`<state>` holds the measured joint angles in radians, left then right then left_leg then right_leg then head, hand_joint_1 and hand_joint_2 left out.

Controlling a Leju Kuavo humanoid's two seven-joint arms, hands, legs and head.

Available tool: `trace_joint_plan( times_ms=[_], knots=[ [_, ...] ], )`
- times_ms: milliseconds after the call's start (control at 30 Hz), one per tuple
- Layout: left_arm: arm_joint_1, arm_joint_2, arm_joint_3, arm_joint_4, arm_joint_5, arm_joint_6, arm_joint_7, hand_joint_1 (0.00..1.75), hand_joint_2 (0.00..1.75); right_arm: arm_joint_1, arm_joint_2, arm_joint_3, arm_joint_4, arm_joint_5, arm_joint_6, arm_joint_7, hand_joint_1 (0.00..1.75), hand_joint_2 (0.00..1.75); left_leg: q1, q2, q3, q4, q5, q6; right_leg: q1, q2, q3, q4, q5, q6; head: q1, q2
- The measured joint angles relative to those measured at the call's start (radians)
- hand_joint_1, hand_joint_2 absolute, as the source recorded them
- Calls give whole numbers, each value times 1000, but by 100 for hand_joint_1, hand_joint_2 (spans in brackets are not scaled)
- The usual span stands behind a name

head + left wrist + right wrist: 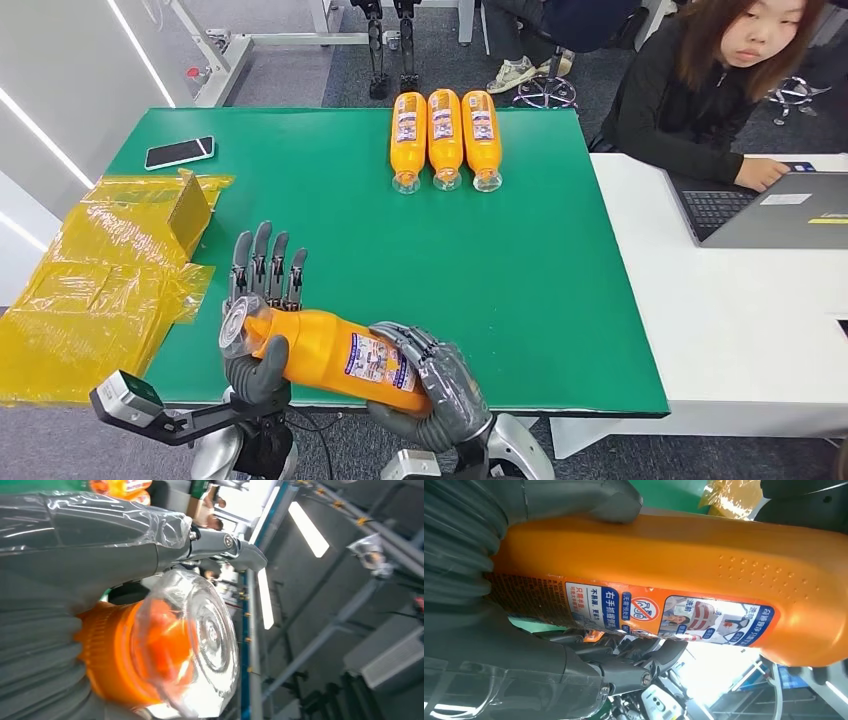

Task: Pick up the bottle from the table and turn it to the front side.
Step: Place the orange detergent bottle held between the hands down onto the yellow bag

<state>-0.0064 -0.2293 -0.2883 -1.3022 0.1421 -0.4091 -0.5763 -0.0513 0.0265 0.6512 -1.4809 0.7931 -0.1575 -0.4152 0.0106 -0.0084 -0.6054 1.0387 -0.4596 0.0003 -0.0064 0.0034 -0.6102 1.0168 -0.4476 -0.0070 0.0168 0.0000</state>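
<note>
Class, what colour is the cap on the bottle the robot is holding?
Clear, see-through cap over an orange neck; best seen in the left wrist view.

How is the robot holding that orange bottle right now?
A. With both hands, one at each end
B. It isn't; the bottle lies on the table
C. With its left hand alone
A: the left hand holds the cap end of the orange bottle and the right hand grips its base end.

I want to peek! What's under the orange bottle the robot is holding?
Under the held bottle you can see the green table. The right robot hand wraps its base and the left robot hand its cap end, hiding what's beneath them.
</note>
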Motion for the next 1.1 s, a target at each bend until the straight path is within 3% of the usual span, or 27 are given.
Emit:
trace_joint_plan(
  times_ms=[767,800,900,933,1100],
  knots=[
    [-4,8,0,-4,8,-9,-1,175,175,-18,22,-6,13,0,7,10,175,175,0,0,0,0,1,0,0,0,0,0,0,0,0,0],
    [-4,9,0,-4,8,-9,-1,175,175,-18,22,-6,13,0,7,9,161,175,0,0,0,0,1,0,0,0,0,0,0,0,0,0],
    [-4,9,0,-4,12,-7,-4,175,175,-18,23,-6,13,1,5,7,30,175,0,0,0,0,0,0,0,0,0,0,0,0,0,0],
    [-4,9,0,-4,12,-5,-6,175,175,-18,24,-6,13,1,3,7,0,175,0,0,0,0,0,0,0,0,0,0,0,0,0,0],
    [1,9,0,-4,12,4,-4,175,175,-19,40,-6,10,9,-10,5,0,175,0,0,0,0,0,0,0,0,0,0,0,0,0,0]
  ],
)
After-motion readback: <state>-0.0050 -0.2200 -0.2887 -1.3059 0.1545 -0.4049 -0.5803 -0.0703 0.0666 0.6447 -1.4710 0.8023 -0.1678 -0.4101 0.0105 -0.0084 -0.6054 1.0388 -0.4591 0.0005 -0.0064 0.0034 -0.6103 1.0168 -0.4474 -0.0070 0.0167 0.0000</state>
